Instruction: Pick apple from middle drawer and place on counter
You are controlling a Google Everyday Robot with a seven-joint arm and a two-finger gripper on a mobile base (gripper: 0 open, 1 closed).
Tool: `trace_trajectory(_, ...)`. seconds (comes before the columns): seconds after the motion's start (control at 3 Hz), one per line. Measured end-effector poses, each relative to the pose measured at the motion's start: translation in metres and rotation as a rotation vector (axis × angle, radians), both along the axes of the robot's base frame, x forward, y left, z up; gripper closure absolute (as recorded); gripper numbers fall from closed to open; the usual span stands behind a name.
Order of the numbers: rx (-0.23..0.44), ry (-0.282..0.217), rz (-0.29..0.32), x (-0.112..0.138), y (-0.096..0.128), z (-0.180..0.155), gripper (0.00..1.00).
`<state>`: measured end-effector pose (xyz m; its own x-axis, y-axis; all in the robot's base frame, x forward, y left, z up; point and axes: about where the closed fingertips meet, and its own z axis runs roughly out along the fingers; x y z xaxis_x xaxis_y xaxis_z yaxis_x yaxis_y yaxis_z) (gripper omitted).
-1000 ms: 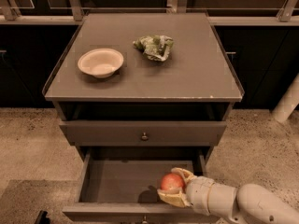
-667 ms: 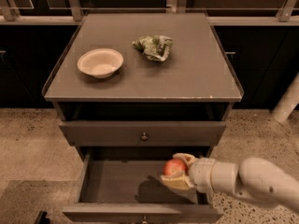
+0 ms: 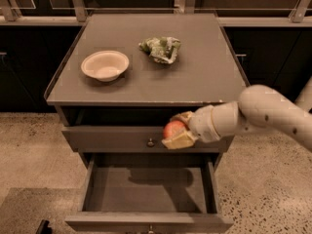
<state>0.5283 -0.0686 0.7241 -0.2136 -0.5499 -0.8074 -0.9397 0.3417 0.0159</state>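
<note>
My gripper (image 3: 176,129) is shut on the apple (image 3: 172,129), a small red fruit, and holds it in the air in front of the closed top drawer front, above the open middle drawer (image 3: 148,191). The drawer's grey floor is bare, with only the arm's shadow on it. The arm reaches in from the right. The counter (image 3: 204,72) lies just above and behind the apple, its front rim a little higher than the gripper.
On the counter stand a pale bowl (image 3: 105,65) at the left and a crumpled green-and-white packet (image 3: 162,48) in the middle back. The top drawer (image 3: 112,138) is closed. Speckled floor surrounds the cabinet; a rail runs behind it.
The gripper has risen out of the middle drawer with the apple in it, from just above the drawer floor up to the level of the top drawer front.
</note>
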Motion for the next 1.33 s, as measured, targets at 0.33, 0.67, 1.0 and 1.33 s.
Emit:
trace_trajectory(0.33, 0.01, -0.014, 0.067, 0.009, 0.018, 0.022, 1.0)
trace_trajectory(0.67, 0.01, -0.014, 0.066, 0.009, 0.018, 0.022, 1.0)
trace_trajectory(1.0, -0.002, -0.021, 0.047, 0.006, 0.021, 0.025, 1.0)
trace_trajectory(1.33, -0.039, -0.066, -0.033, -0.022, 0.036, 0.049, 1.0)
